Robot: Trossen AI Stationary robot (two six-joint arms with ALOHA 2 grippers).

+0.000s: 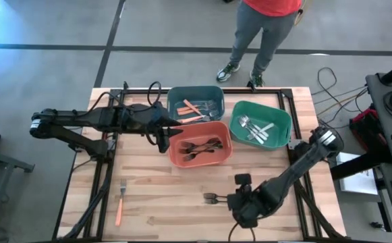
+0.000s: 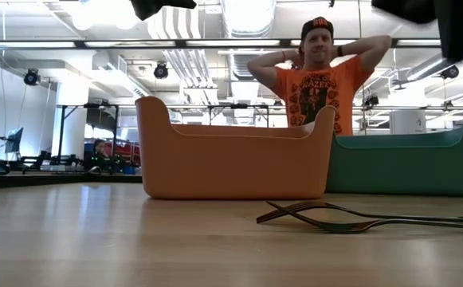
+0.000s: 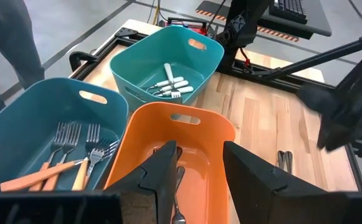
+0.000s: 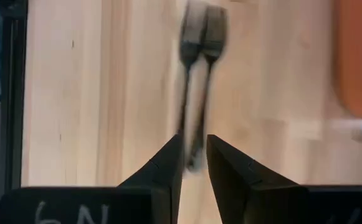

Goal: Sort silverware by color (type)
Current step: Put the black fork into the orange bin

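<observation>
Two thin all-black forks lie side by side on the pale wooden bench at lower centre of the high view, the right tool beside their handle ends, fingers slightly parted, holding nothing. They look light, stiff, slick and flat-lying; I'd pinch mid-handle. Left tool hovers open over the orange-red plastic bin.

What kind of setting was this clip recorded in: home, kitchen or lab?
Most likely a robotics lab or workshop, not a home. The wooden table sits on a bare floor with loose cables, more equipment stands fill the open hall behind, and a person stands watching.
</observation>
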